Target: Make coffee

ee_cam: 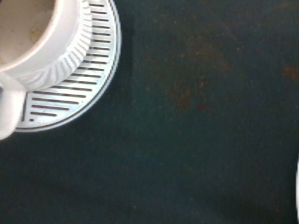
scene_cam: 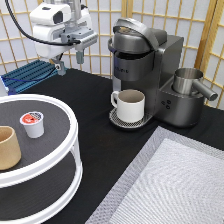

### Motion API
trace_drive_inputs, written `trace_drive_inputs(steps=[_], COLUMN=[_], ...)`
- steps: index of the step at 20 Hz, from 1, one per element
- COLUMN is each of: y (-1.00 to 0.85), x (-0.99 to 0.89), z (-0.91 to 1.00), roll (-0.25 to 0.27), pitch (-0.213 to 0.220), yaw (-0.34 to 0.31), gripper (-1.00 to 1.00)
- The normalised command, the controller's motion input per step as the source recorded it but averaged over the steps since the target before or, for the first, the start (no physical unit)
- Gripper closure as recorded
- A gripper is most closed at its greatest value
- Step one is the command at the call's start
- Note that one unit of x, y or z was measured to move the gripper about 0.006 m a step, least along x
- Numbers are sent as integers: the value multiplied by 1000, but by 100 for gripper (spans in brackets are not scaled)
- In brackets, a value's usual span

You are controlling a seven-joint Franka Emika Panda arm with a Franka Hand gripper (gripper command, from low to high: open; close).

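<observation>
Nearest you: grey woven mat [scene_cam: 175, 185]. Your gripper [scene_cam: 70, 61] hangs high at top left, fingers spread, empty. Below-left, small white pod with red-orange foil [scene_cam: 32, 123] sits on the white round tiered stand [scene_cam: 70, 131]; descend squarely over it. White mug [scene_cam: 129, 104] waits under the dark coffee machine [scene_cam: 145, 60].

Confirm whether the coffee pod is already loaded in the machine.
No: the coffee pod stands on the top tier of the white round shelf, beside the tan cup and apart from the coffee machine.

The cup [scene_cam: 8, 147] is running off the exterior view's left edge; the mug [ee_cam: 15, 47] seems cropped in the wrist view.
</observation>
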Motion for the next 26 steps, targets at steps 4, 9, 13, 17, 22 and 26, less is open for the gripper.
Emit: trace_drive_inputs(steps=[4,9,13,17,22,26], y=[-63,-105,-35,0,7,2], x=[127,589,939,997,981,919], z=[117,518,887,921,835,670], roll=[24,53,97,74,50,63], pitch=[32,62,110,108,85,72], yaw=[0,-6,0,0,-22,-54], gripper=[-100,-100,-100,-100,-100,-100])
